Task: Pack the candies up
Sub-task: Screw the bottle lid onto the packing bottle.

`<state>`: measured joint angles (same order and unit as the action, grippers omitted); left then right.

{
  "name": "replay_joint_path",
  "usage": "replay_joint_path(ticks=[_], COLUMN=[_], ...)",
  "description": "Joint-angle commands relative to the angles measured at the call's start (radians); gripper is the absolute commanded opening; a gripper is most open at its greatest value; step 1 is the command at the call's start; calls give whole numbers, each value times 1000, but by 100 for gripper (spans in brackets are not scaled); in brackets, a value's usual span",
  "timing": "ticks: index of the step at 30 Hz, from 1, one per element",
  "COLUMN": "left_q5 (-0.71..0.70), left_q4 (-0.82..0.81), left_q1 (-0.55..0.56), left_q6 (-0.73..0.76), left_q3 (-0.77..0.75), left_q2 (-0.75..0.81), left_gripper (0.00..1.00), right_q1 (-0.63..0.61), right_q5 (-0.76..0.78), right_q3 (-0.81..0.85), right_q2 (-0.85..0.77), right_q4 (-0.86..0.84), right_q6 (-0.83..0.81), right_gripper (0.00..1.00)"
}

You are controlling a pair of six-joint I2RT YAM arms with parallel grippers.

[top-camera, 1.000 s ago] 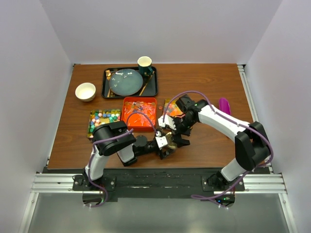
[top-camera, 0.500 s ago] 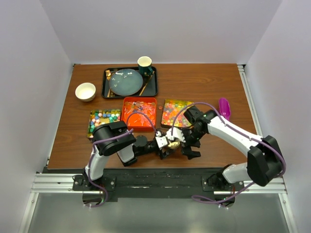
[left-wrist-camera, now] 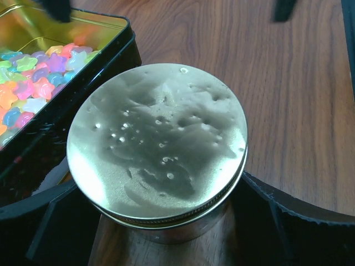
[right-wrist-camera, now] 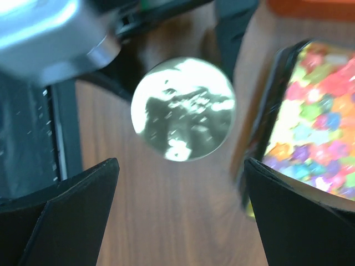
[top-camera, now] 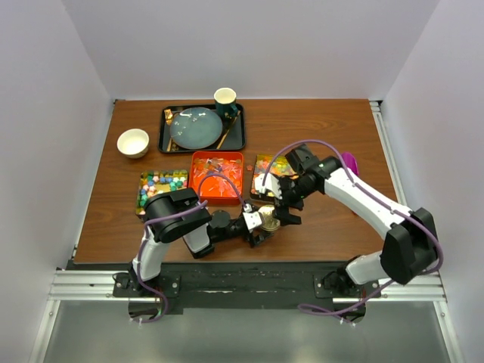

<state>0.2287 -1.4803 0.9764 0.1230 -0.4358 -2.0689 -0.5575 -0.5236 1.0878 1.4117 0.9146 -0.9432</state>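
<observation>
Three open trays (top-camera: 193,175) hold the candies (top-camera: 218,180) mid-table. Left gripper (top-camera: 261,224) clasps a round metal jar with gold disc lid (left-wrist-camera: 158,144), just beside the black tin (left-wrist-camera: 72,113) of pastel ones; right gripper (right-wrist-camera: 180,172) hangs spread wide above it.

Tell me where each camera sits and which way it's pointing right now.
Top: above and behind, looking down on the table; left arm and right arm show, bases included.
Left wrist: low, close above the gold-lidded jar; left claw grips its sides.
Right wrist: straight down over the jar; open right claw frames it.
Shared: the jar and the tin of candies.
</observation>
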Motion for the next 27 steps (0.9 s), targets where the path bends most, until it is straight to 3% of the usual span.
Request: replay_joint_path(ticks=[1, 9, 27], left_q5=[-19, -17, -68], left_q4=[126, 146, 149], left_q1=[-1, -1, -5], left_q6=[69, 72, 55], left_q3=[5, -1, -7], left_q2=[-49, -45, -56], left_gripper=[0, 0, 0], right_q1=[-9, -19, -32], right_q5=[-52, -104, -43], right_q3=[55, 113, -45], right_q2=[64, 176, 67], right_q4=[-33, 55, 142], right_q6=[-72, -158, -181], right_gripper=[99, 99, 99])
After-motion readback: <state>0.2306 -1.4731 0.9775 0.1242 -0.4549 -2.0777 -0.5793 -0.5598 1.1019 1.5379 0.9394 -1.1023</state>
